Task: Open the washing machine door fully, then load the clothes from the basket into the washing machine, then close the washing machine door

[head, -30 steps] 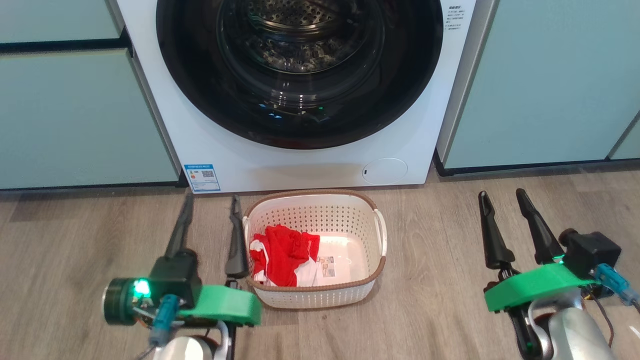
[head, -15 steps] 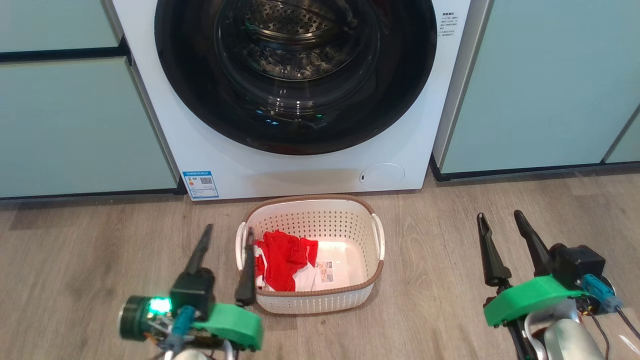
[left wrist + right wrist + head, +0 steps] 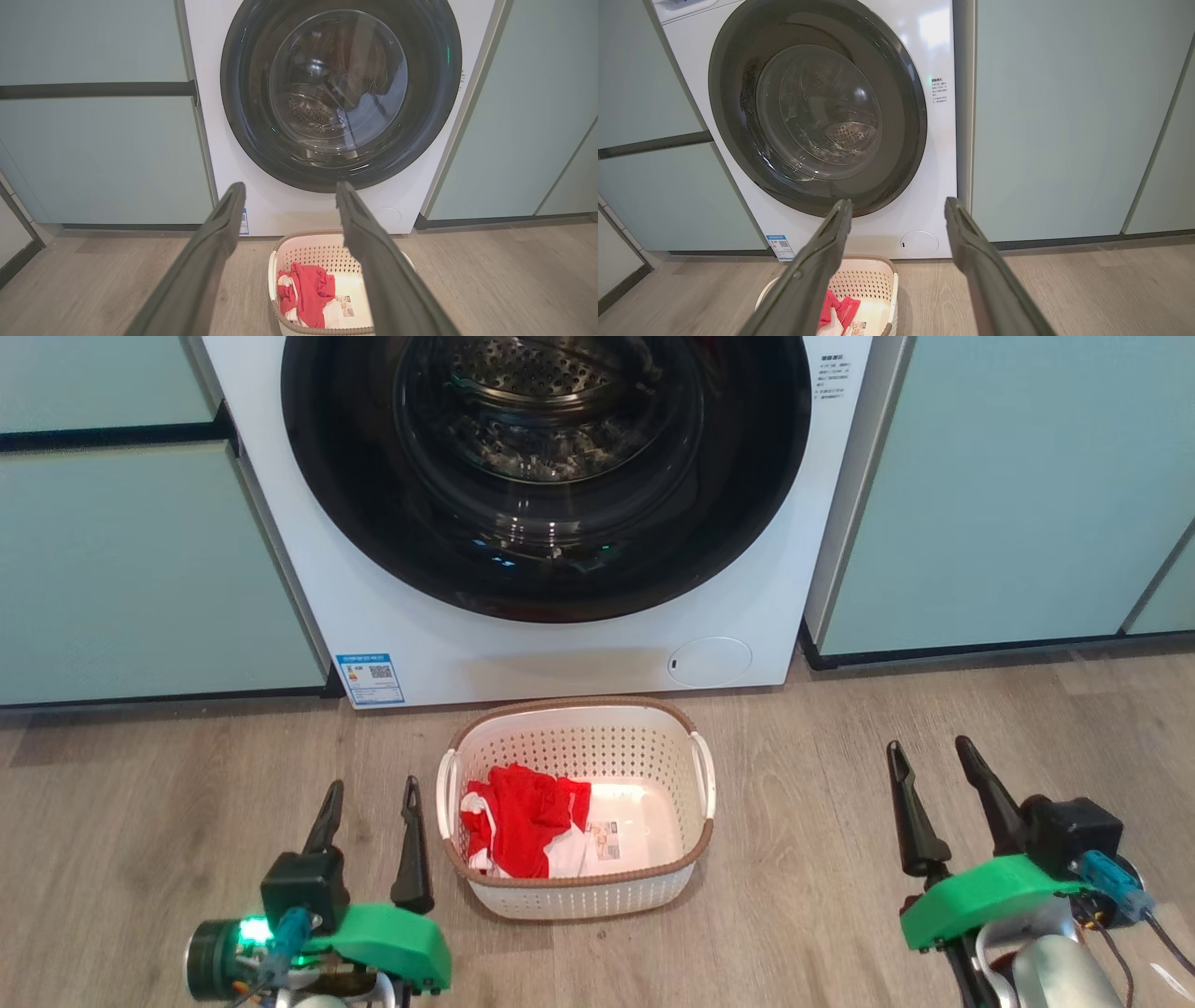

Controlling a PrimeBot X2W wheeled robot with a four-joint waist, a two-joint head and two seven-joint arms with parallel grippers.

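Door [image 3: 373,551] closed on the washer [image 3: 523,653], teal cabinets [image 3: 140,569] either side. Basket [image 3: 579,705] on the floor right before it, clothes [image 3: 518,817] in its left half (label uncovered). Left end effector [image 3: 372,786] beside the basket, right end effector [image 3: 928,747] well apart; both wide, empty

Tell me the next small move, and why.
Probably raise the right gripper toward the rim of the door to pull it open: it looks shut, the clothes lie in the basket, and the left gripper is open and empty too.
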